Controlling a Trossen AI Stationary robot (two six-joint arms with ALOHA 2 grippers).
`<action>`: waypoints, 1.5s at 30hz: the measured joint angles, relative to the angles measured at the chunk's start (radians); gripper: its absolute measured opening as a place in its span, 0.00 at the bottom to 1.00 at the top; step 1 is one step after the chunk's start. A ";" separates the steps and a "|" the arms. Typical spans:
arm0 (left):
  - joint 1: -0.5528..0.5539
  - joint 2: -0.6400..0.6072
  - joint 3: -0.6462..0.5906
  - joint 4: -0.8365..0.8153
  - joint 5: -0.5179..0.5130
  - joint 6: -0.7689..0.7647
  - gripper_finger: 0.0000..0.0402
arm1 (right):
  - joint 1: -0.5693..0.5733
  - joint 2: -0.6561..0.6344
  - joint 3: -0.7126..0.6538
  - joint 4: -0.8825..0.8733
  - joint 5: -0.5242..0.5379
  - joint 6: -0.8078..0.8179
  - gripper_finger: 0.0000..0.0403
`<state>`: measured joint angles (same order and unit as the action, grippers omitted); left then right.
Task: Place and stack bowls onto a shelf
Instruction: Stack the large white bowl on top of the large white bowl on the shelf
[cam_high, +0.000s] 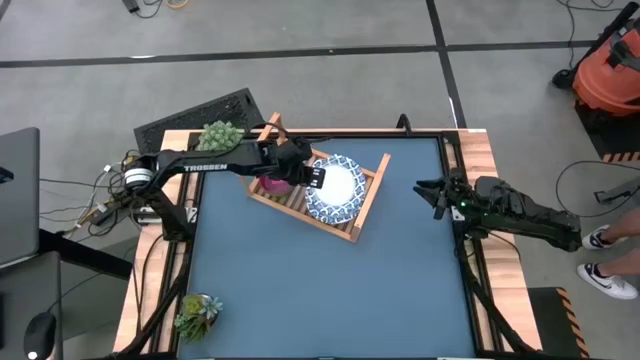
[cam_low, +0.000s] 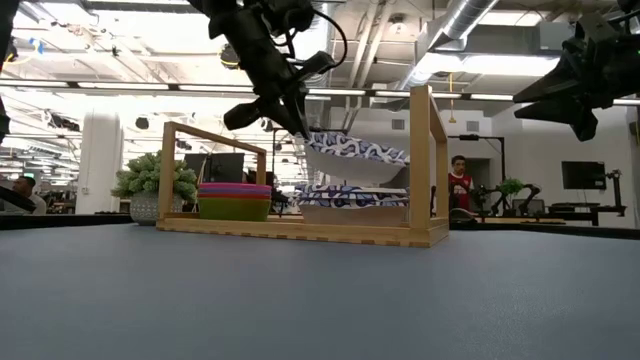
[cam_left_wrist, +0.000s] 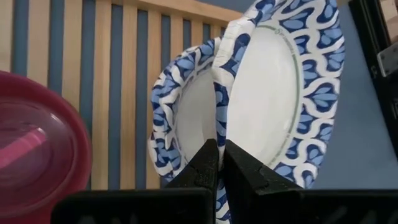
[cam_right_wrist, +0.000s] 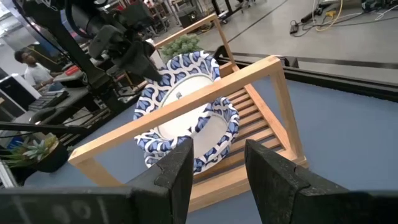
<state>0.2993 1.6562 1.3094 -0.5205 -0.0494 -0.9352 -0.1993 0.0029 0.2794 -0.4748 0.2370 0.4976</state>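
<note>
Left hand (cam_left_wrist: 217, 163) pinches upper white bowl's (cam_left_wrist: 280, 93) rim.

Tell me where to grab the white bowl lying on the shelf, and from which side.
Take the lower white bowl by its patterned rim, probably from above: it lies flat on the shelf, whose end rails block the sides. The left end effector holds the upper white bowl that way.
</note>
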 joint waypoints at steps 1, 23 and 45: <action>0.002 0.000 0.000 0.000 0.000 0.000 0.00 | 0.000 0.000 0.000 0.000 0.001 0.000 0.42; 0.003 0.065 -0.003 0.021 0.067 -0.003 0.00 | 0.000 0.000 0.000 -0.004 0.001 0.002 0.42; 0.003 0.064 -0.003 0.023 0.042 0.081 0.30 | 0.000 0.000 0.000 -0.004 0.000 -0.001 0.42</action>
<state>0.3019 1.7206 1.3067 -0.4971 -0.0070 -0.8543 -0.1989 0.0029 0.2798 -0.4786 0.2375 0.4969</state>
